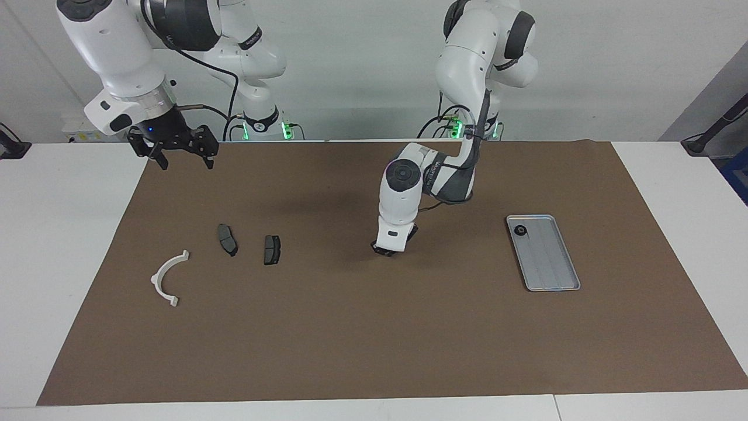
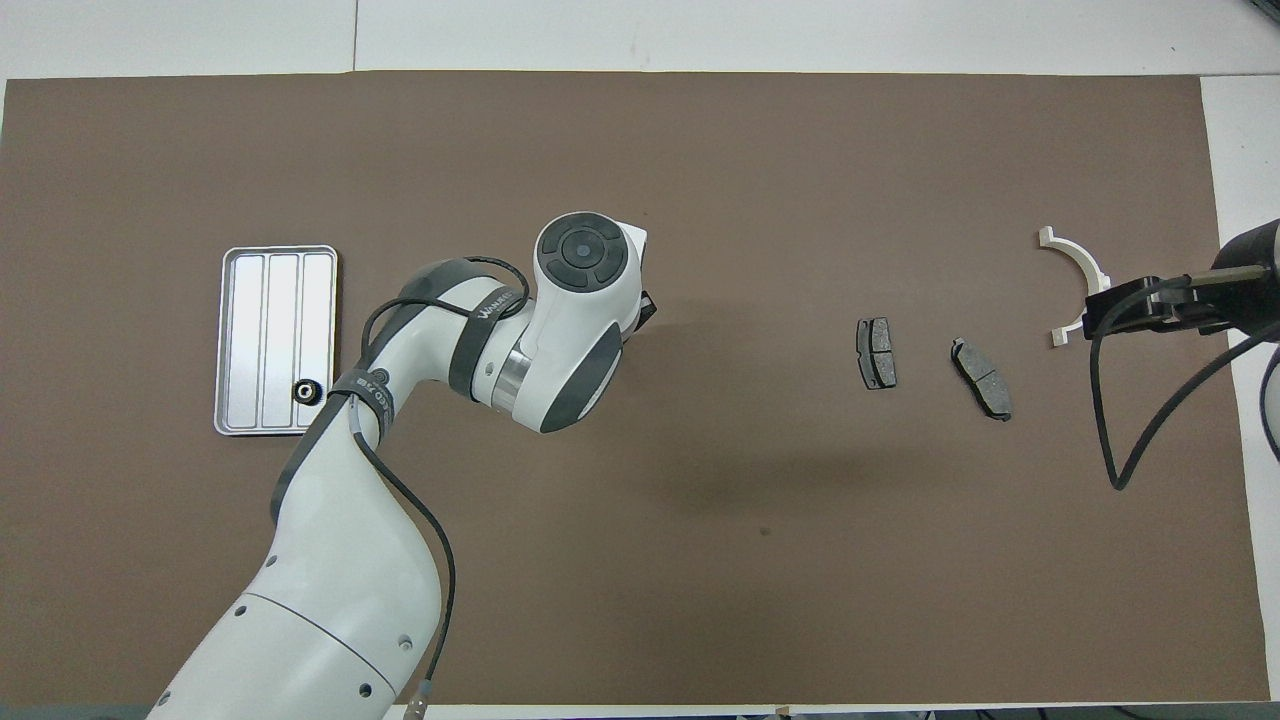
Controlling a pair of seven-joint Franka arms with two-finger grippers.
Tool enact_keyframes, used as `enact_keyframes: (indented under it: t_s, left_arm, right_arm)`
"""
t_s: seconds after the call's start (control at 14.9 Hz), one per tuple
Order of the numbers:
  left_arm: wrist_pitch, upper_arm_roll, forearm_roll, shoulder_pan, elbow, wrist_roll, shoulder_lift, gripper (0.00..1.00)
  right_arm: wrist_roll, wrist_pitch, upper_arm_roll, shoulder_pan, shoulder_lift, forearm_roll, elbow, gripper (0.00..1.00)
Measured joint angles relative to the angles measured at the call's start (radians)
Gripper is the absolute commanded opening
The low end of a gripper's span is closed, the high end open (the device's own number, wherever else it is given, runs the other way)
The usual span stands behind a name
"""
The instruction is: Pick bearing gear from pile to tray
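A brown mat (image 1: 374,327) covers a white table (image 1: 58,234), with two white robot arms reaching over it. On the mat lie two dark grey brake pads, one (image 1: 227,239) beside the other (image 1: 272,249), and one white half-ring bracket (image 1: 165,279) farther from the robots, toward the right arm's end. One silver tray (image 1: 552,266) sits toward the left arm's end and holds one small black bearing gear (image 1: 520,231) in its corner nearest the robots.

The left gripper (image 1: 386,251) is down at the mat's middle, fingers closed; what they pinch, if anything, cannot be made out. The right gripper (image 1: 182,163) hangs open high over the right arm's end of the mat, waiting.

The facing view shows both grippers' fingers. The overhead view hides the left gripper under its own wrist, showing only a dark tip (image 2: 645,308), and the right gripper (image 2: 1140,305) covers part of the bracket (image 2: 1075,258).
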Motion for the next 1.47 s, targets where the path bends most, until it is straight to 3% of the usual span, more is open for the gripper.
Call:
enact_keyframes:
  t_s: [0.33, 0.74, 1.07, 1.47]
  left_arm:
    - [-0.167, 0.010, 0.001, 0.159, -0.008, 0.180, -0.122, 0.04]
    - [-0.225, 0.013, 0.002, 0.406, -0.169, 0.584, -0.280, 0.06]
    - [-0.201, 0.014, 0.002, 0.524, -0.261, 0.790, -0.314, 0.06]
    - [0.011, 0.015, 0.002, 0.644, -0.406, 0.941, -0.338, 0.06]
  right_arm:
    - [0.000, -0.003, 0.000, 0.000, -0.001, 0.000, -0.001, 1.00]
    - [0.000, -0.003, 0.000, 0.000, -0.001, 0.000, -0.001, 1.00]
    - [0.000, -0.003, 0.000, 0.000, -0.001, 0.000, -0.001, 1.00]
    - [0.000, -0.003, 0.000, 0.000, -0.001, 0.000, -0.002, 1.00]
